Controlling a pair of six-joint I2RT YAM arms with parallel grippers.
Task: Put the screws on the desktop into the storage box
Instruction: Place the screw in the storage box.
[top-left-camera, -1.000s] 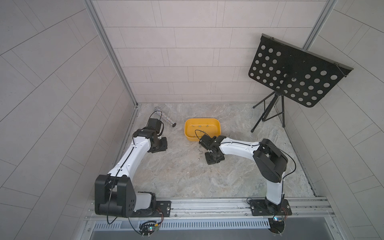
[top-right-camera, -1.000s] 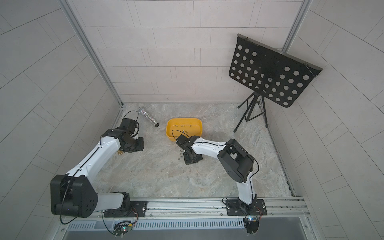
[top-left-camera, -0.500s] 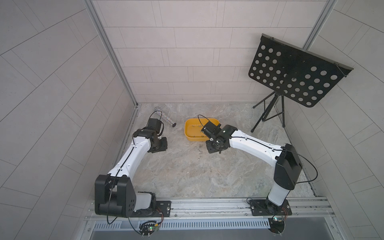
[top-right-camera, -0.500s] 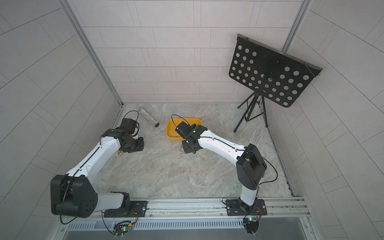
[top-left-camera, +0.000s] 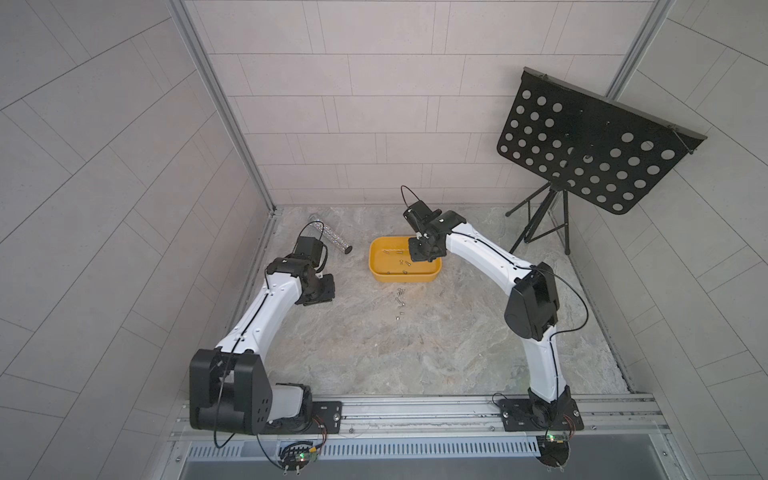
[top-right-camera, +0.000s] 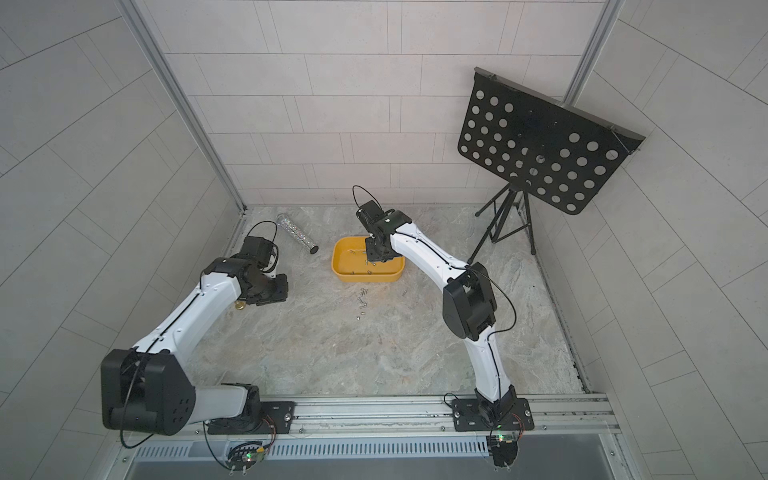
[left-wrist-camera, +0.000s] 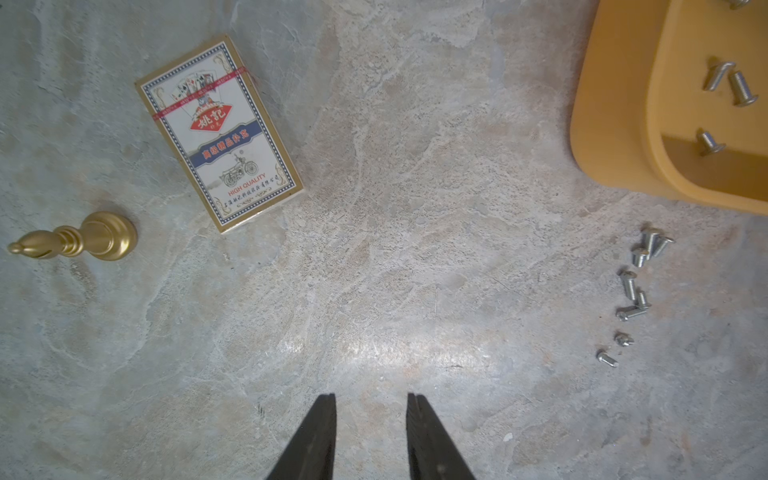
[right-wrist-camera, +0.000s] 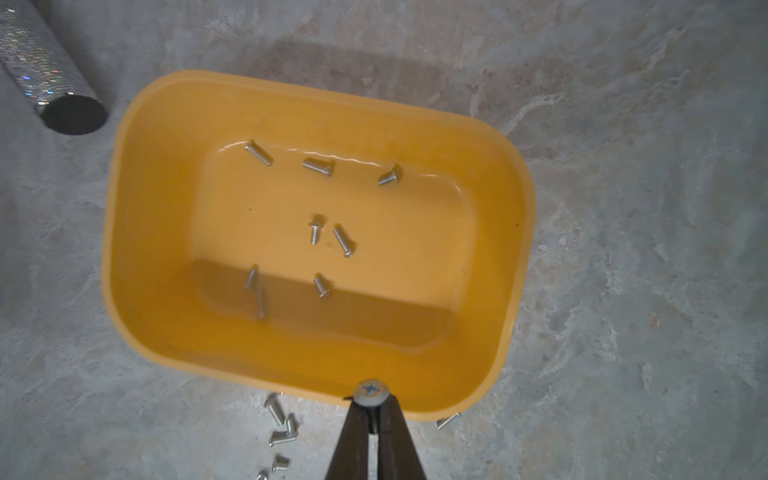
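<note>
Screws (right-wrist-camera: 316, 228), about eight, lie in the box (right-wrist-camera: 137, 291) mid-frame, one more screw (right-wrist-camera: 371, 390) clenched in the right jaws above its lower rim; roughly nine remain on the bench (left-wrist-camera: 374, 249), left jaws gaping empty.

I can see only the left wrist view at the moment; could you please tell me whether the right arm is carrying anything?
Observer: Yes, the right tool is shut on one screw, held above the edge of the storage box.
Operator: Thank you. My view shows only a corner of that box; how many are inside?
Observer: The right wrist view shows eight screws lying loose on its floor.
Operator: Is anything next to the box that I cannot see?
Observer: A glittery silver tube lies on the desktop beside the box, not touching it.
</note>
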